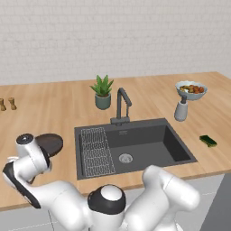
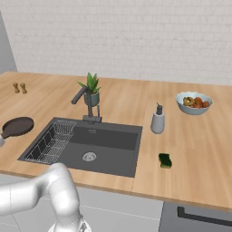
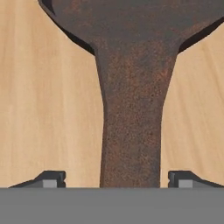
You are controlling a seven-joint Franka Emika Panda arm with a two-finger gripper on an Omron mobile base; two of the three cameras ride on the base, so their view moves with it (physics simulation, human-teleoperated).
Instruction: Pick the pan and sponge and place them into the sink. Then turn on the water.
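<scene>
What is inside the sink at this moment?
Inside the sink I see a wire rack on one side and a round metal drain. The near wall hides a strip of the floor. The pan and sponge lie outside, on the counter.

The round dark brown-black frying pan [image 3: 131, 109] looks like rough, speckled, matt cast metal. The light wooden counter [image 1: 54, 106] shows smooth, fine grain. The rectangular dark grey sink [image 1: 149, 146] is matt, its round drain [image 1: 126, 158] shiny metal. The far white brick wall [image 2: 136, 36] looks faintly textured.
</scene>
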